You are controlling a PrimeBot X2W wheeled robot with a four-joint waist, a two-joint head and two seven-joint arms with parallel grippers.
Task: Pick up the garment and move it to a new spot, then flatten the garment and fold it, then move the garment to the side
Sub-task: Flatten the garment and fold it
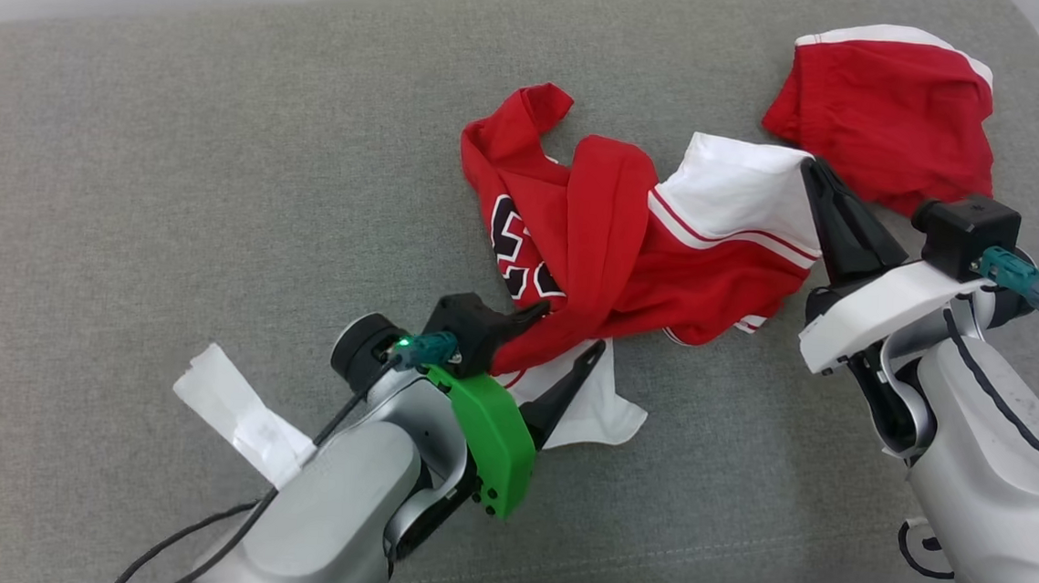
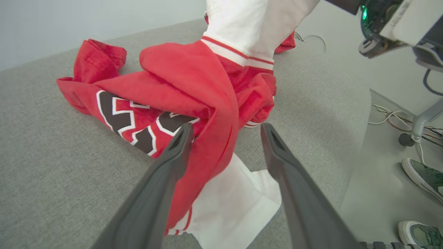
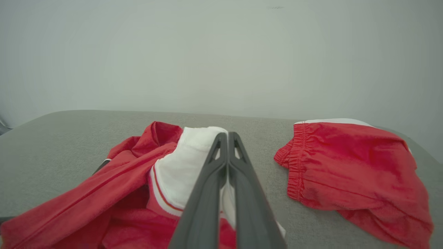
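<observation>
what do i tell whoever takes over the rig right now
Left gripper: open, fingers either side of a red fold of the jersey, not closed on it.
Right gripper: shut on the jersey's white panel.
Jersey: crumpled in a heap on the grey cushion; red shorts lie apart, to its far right.
Done: one grip on the jersey; whether it has been moved yet cannot be told.
Left: flatten, fold, move to the side.
</observation>
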